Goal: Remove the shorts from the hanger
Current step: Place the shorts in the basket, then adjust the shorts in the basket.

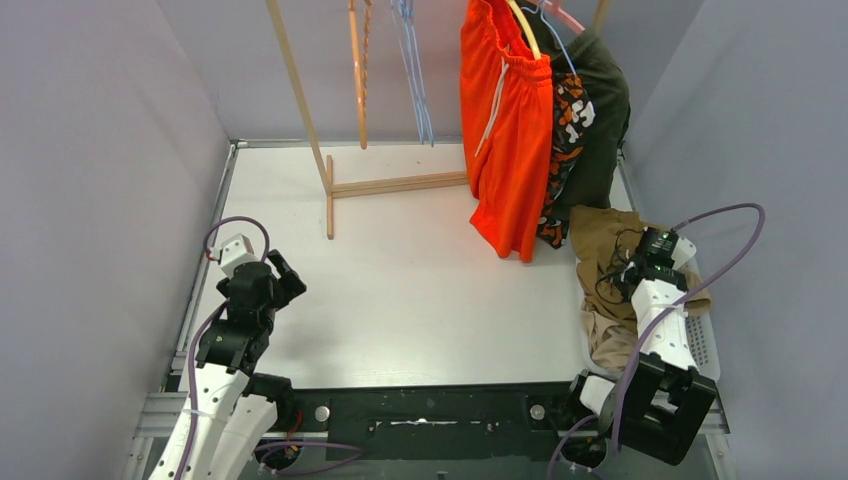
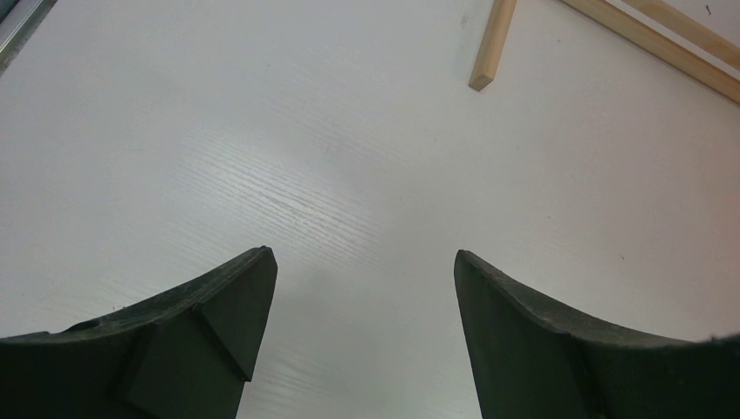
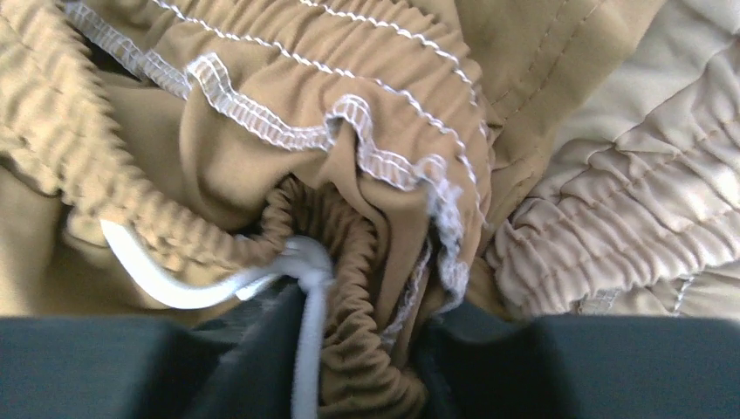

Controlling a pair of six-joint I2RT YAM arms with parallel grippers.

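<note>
My right end effector (image 3: 358, 349) is pinching a bunched fold of the elastic waistband of the brown shorts (image 3: 262, 157), and the white drawstring (image 3: 305, 271) runs down between the fingers with it. These shorts lie crumpled at the right edge of the worktop (image 1: 420, 290), off any hanger. Just beside them, touching, are the beige shorts (image 3: 628, 201), also in a heap. Both pairs sit on or in a white perforated basket (image 1: 703, 345). Only a strip of its wall shows under the cloth and my arm, so I cannot tell its shape or depth.

My left end effector (image 2: 362, 262) is spread wide above bare worktop at the left, gripping nothing. The foot of the wooden rack (image 2: 491, 44) is beyond it.

On the rack at the back right hang the orange-red shorts (image 1: 510, 140). The camouflage shorts (image 1: 568, 130) are behind them, and the dark green shorts (image 1: 605, 110) are furthest right. These three overlap, so most of the camouflage pair is hidden. The tops of their hangers are cut off by the frame. Empty blue hangers (image 1: 415, 60) and an orange hanger (image 1: 357, 70) dangle to the left. The camouflage print is too small for me to tell whether it carries any lettering.
</note>
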